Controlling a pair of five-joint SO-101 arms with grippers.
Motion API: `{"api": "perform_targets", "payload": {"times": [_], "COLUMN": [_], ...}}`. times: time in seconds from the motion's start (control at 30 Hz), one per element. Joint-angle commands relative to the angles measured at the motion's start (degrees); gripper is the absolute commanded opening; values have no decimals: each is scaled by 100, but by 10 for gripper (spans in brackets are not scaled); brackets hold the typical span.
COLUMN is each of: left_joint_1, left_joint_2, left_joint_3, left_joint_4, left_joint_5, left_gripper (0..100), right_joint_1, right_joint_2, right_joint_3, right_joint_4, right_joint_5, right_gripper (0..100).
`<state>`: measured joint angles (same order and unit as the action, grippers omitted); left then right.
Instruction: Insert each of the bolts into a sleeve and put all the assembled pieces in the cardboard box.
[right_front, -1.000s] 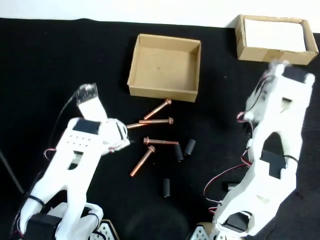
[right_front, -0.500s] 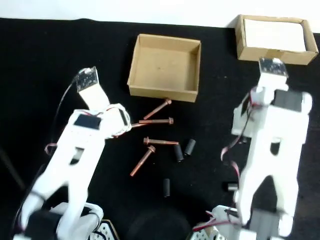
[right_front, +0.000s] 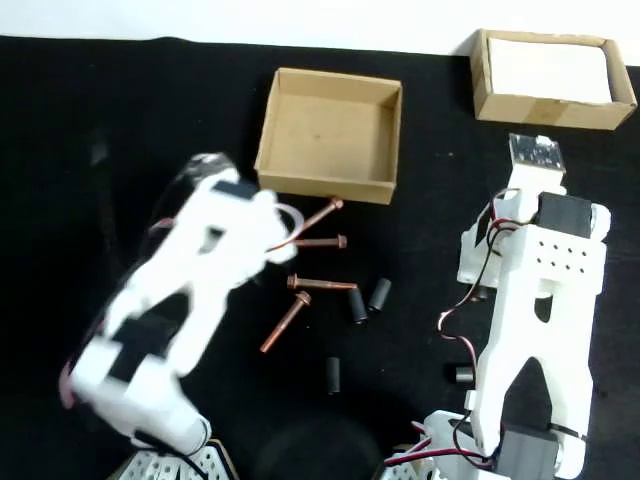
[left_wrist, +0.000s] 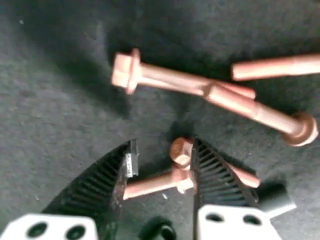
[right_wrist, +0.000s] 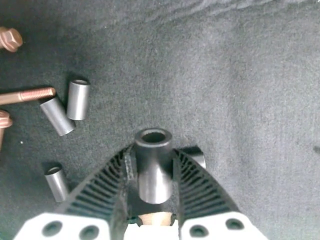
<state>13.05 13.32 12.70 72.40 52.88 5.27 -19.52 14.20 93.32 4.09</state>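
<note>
Sleeve (right_wrist: 153, 172) gripped in my right end effector (right_wrist: 152, 152); my left end effector (left_wrist: 164, 150) hangs partly open above loose bolts (right_front: 322, 284) at the high view's centre.

Five bolts (left_wrist: 165, 80), five sleeves (right_wrist: 78, 100); two cardboard boxes (right_front: 325, 186)

Copper bolts (right_front: 322, 284) and black sleeves (right_front: 357, 305) lie loose near the open cardboard box (right_front: 325, 185); right jaws clamp one sleeve (right_wrist: 153, 165).
</note>
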Motion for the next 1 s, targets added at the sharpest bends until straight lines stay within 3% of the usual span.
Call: {"api": "perform_targets", "payload": {"times": [0.0,0.13,0.33,0.6,0.97], "left_joint_1": [110,-22,-180,-769,-804], "left_joint_2": [514,927,980,1218,2018], "left_joint_3": [-1007,-1745,-2185,-2167,-2185], "left_joint_4": [325,809,1327,1301,826], "left_joint_5": [97,571,615,615,633], "left_gripper": [186,186,186,186,186], "right_joint_1": [-40,-48,-22,-92,-479], "right_joint_2": [-286,-303,-303,-268,-303], "right_joint_3": [40,400,673,681,664], "right_joint_4": [13,-13,-101,-259,-259], "right_joint_5": [-44,-35,0,18,211], "right_gripper": [6,6,6,6,6]}}
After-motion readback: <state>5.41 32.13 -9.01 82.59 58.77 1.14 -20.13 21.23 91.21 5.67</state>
